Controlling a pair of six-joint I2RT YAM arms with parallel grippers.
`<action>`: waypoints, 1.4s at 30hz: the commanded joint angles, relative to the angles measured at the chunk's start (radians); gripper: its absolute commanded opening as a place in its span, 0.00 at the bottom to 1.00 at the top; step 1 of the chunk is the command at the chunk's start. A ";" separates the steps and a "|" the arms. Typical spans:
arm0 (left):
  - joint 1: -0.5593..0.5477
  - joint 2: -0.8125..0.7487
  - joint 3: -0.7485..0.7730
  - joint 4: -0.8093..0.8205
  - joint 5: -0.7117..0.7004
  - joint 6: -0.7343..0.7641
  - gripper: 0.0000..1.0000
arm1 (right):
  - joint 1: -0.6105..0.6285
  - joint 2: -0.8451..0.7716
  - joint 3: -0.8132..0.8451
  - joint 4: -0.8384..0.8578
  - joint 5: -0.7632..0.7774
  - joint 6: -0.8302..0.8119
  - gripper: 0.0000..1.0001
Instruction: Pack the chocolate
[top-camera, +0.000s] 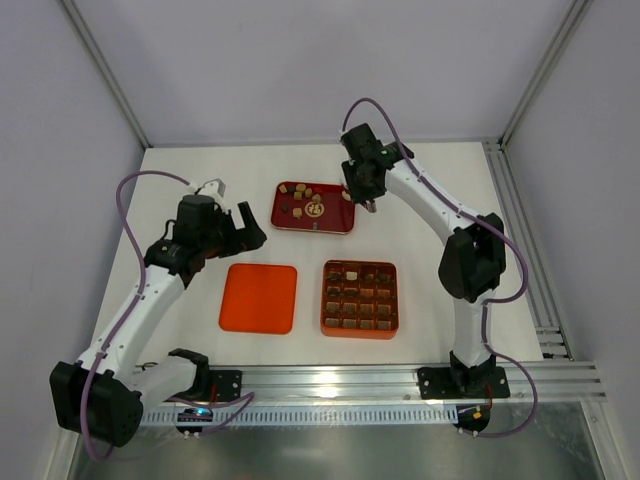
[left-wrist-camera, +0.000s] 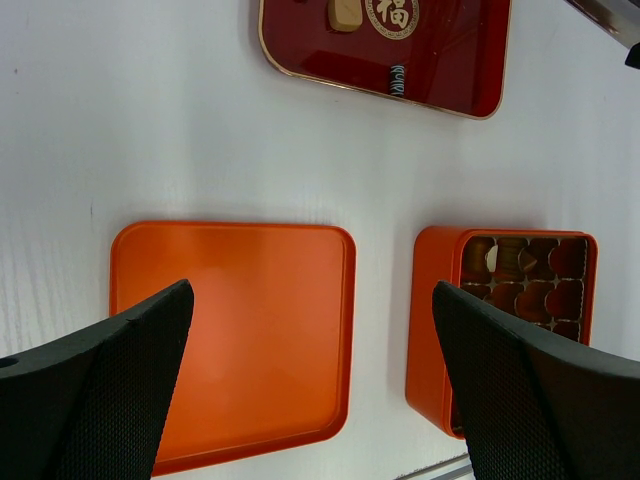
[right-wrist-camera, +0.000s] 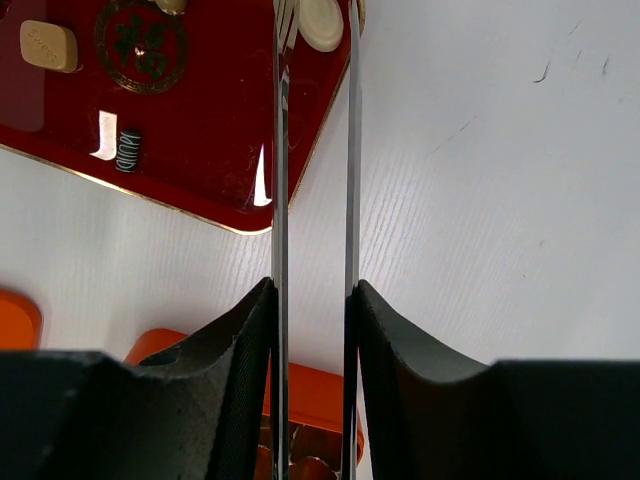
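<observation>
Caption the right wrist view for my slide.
Right gripper holds tweezers, tips flanking a cream chocolate near a corner of the red tray.

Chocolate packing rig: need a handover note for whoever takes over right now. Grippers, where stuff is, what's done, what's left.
Left gripper: open, empty, above the table by the orange lid, which lies flat to the left of the orange box.
Right gripper: shut on the tweezers, their tips either side of a cream-white piece at the corner of the red tray. Cannot tell if it is pinched.
Done: only a few chocolates in the box.
Left: several loose pieces in the tray to move over, then probably the lid.
</observation>
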 joint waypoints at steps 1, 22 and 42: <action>0.003 -0.014 -0.005 0.031 0.010 0.007 1.00 | -0.002 -0.025 0.013 0.017 0.004 -0.013 0.39; 0.003 -0.014 -0.005 0.031 0.011 0.007 1.00 | -0.001 -0.004 -0.033 0.041 -0.016 -0.010 0.38; 0.003 -0.011 -0.005 0.031 0.010 0.007 1.00 | -0.001 0.024 0.010 0.016 0.014 -0.025 0.38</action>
